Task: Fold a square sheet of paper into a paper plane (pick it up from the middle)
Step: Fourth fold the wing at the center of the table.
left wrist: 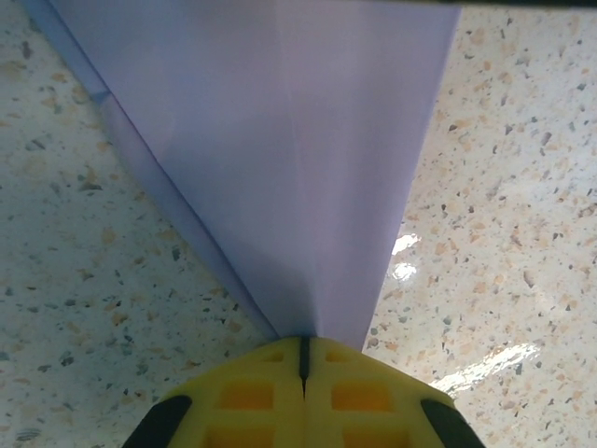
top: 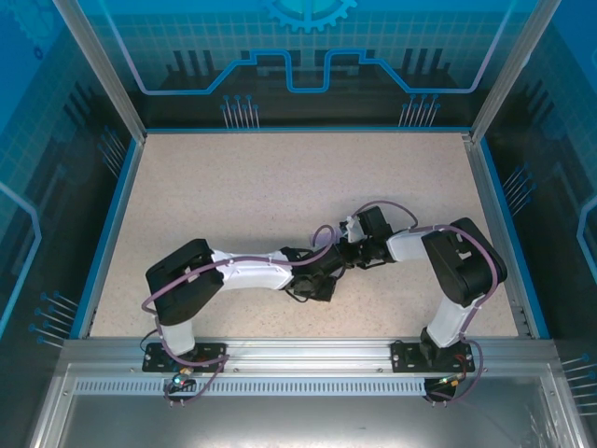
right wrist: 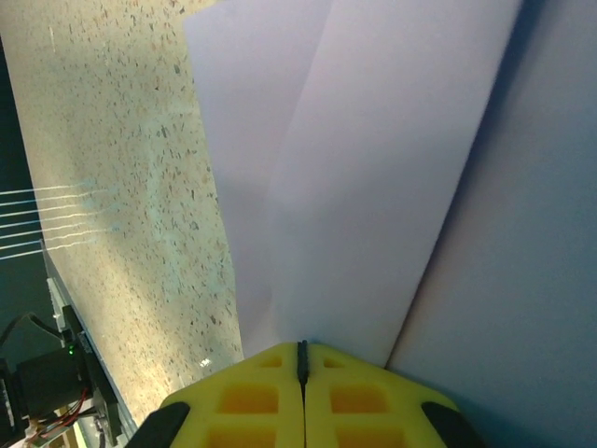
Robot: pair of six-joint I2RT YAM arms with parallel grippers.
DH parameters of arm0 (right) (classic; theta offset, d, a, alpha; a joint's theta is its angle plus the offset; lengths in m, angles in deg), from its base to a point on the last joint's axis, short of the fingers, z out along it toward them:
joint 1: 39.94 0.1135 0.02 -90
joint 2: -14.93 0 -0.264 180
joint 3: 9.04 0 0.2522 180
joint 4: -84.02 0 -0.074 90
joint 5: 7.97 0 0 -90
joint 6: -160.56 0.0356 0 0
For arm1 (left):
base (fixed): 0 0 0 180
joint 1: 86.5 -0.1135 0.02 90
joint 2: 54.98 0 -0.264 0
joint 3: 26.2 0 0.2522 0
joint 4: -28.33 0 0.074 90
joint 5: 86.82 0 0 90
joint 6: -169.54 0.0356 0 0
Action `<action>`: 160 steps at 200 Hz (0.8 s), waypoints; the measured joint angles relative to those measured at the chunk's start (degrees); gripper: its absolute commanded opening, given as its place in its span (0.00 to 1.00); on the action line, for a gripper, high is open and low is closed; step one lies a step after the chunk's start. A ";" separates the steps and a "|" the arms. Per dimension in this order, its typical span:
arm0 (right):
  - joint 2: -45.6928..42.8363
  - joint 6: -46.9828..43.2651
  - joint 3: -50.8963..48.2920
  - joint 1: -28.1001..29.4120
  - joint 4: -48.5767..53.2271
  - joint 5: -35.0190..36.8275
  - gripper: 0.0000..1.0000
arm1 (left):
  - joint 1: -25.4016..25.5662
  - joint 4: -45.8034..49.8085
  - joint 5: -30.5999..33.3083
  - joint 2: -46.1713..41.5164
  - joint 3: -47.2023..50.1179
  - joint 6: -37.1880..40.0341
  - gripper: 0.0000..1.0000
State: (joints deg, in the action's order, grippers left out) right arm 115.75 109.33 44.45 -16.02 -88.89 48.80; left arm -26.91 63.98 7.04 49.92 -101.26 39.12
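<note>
The square sheet of paper (left wrist: 280, 140) is pale lilac and folded along a centre crease. In the left wrist view it fans out from my left gripper (left wrist: 303, 341), whose yellow jaws are shut on its narrow end just above the table. In the right wrist view the same paper (right wrist: 373, 187) rises in overlapping layers from my right gripper (right wrist: 301, 347), also shut on it. From above, the left gripper (top: 320, 280) and right gripper (top: 352, 256) meet at the table's middle, and the arms hide the paper there.
The speckled beige table (top: 280, 187) is bounded by a blue rim (top: 110, 224) and metal frame posts (top: 103, 70). Both arm bases (top: 182, 355) sit on the near rail. A dark base unit with a green light (right wrist: 56, 373) lies low left of the right wrist.
</note>
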 measured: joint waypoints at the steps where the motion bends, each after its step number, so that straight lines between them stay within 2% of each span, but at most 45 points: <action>1: 0.02 0.00 0.00 -0.02 -0.02 -0.07 0.05 | 0.00 0.09 0.02 0.02 -0.07 -0.02 0.00; 110: 1.75 -0.20 0.02 -1.81 -1.11 -4.46 0.05 | 3.91 6.99 6.51 1.29 -3.37 0.52 0.00; 160: 1.81 0.09 0.24 -1.79 -0.85 -4.33 0.05 | 6.73 7.65 3.91 0.61 -3.45 4.26 0.00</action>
State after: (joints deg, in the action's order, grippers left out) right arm 117.56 109.42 44.69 -17.81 -89.74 44.47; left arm -20.18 71.63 10.95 50.53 -104.71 43.38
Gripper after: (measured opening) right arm 0.049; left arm 0.045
